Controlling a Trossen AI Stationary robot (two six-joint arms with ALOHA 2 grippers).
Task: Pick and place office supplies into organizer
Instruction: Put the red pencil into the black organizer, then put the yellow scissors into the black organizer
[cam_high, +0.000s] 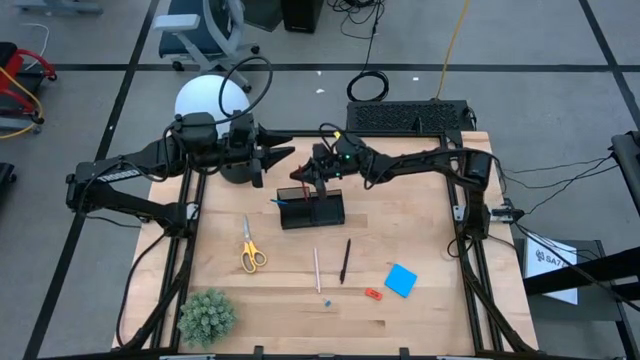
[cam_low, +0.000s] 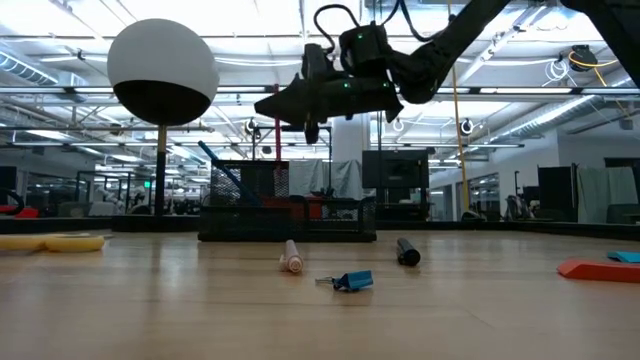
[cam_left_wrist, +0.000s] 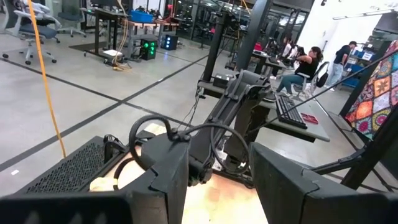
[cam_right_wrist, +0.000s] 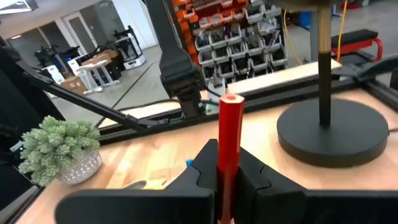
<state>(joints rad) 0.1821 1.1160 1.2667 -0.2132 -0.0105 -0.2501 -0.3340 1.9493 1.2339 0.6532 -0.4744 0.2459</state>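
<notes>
Wooden tabletop (cam_high: 400, 230) under me: my right gripper (cam_right_wrist: 227, 177), clamped on an upright red pencil (cam_right_wrist: 230, 134), hangs above the black divided organizer (cam_high: 312, 211) at twelve o'clock; left gripper (cam_high: 283, 156), part open, empty, waits at ten.

Pale, matt wooden counter (cam_high: 420, 230); smooth, glossy red pencil (cam_right_wrist: 229, 143); black wire-mesh organizer (cam_high: 311, 210); matt dark plastic lamp base (cam_right_wrist: 333, 130).

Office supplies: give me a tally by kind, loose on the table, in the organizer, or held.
Scissors: 1
Pens/pencils loose on the table: 2, pale and black
Blue pen in the organizer: 1
Red pencil in the right gripper: 1
Blue note pad: 1
Red-orange piece: 1
Small blue piece: 1
Total: 8
</notes>
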